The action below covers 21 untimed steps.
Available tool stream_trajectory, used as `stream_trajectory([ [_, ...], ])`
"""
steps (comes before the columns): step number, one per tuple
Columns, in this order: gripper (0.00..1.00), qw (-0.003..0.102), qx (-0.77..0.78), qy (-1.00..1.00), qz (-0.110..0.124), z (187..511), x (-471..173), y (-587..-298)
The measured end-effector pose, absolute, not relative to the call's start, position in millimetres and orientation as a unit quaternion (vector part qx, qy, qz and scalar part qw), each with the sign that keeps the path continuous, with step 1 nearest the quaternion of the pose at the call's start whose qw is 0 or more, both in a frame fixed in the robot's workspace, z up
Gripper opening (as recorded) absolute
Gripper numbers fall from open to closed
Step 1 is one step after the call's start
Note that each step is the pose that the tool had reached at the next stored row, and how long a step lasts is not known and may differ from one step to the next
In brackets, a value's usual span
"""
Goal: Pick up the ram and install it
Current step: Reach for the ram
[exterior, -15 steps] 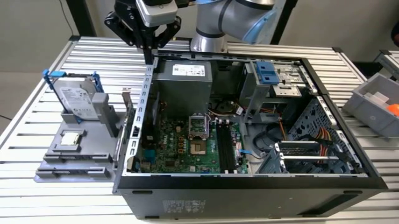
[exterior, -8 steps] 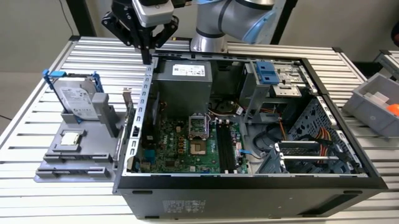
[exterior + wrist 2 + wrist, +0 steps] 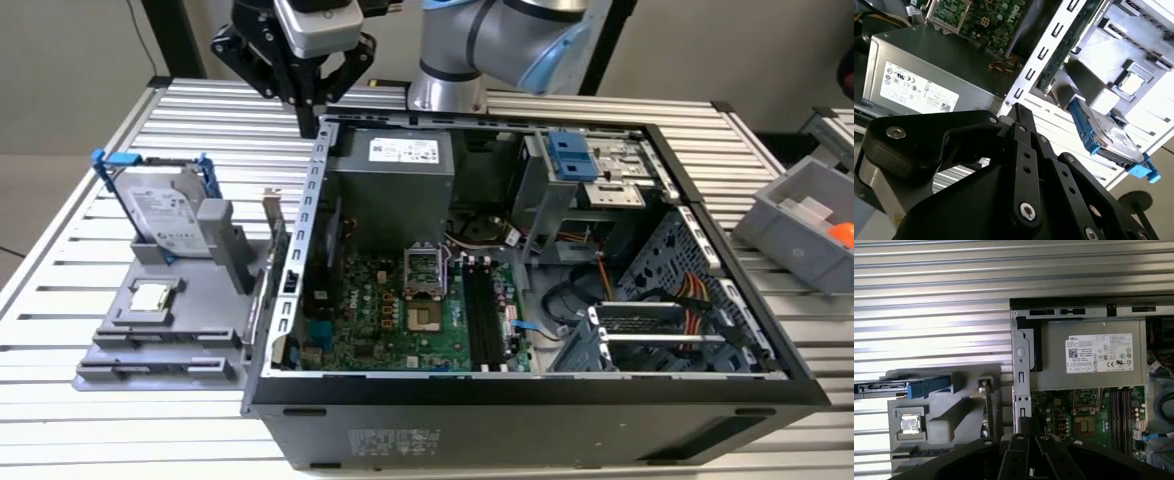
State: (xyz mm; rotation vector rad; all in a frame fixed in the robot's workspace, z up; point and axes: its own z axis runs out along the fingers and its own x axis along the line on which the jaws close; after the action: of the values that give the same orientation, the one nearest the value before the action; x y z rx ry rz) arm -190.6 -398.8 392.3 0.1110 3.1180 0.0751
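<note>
- 1 black gripper (image 3: 311, 120) hangs over the back corner of the open computer case (image 3: 534, 395). Its fingers are drawn together to a point and have hold of nothing.
- From where I stand, the ram (image 3: 988, 407) is below the gripper and well apart from it, not touched by it. It stands on its long edge in a slot of the grey holder (image 3: 200, 335), at the end away from the hard drive.
- Seen in the first wrist view, the stick is edge-on, a thin dark line at the lower left below the processor, with the gripper's fingertips nearer the case's pale metal wall than the ram.
- That holder sits on the slatted metal table (image 3: 200, 110), lower than the gripper and on the side away from the case, and it carries several things. Among them are the ram, a grey hard drive (image 3: 163, 215) upright in a blue frame, and a small square silver processor (image 3: 150, 297) lying flat in a recess.
- Inside the case, almost straight under the gripper, is the grey power supply (image 3: 394, 170) with its white label.
- Further from the gripper lies the green motherboard (image 3: 387, 320), and beyond that the long black memory slots (image 3: 487, 320).
- Far off on the opposite side of the case from the gripper, a grey bin (image 3: 794, 225) holds something orange (image 3: 841, 233).
</note>
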Motion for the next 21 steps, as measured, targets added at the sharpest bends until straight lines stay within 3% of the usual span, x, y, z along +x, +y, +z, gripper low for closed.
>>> stream_trajectory([
  [21, 0.0, 0.01, 0.036, 0.999, 0.024, 392, -203, -399],
])
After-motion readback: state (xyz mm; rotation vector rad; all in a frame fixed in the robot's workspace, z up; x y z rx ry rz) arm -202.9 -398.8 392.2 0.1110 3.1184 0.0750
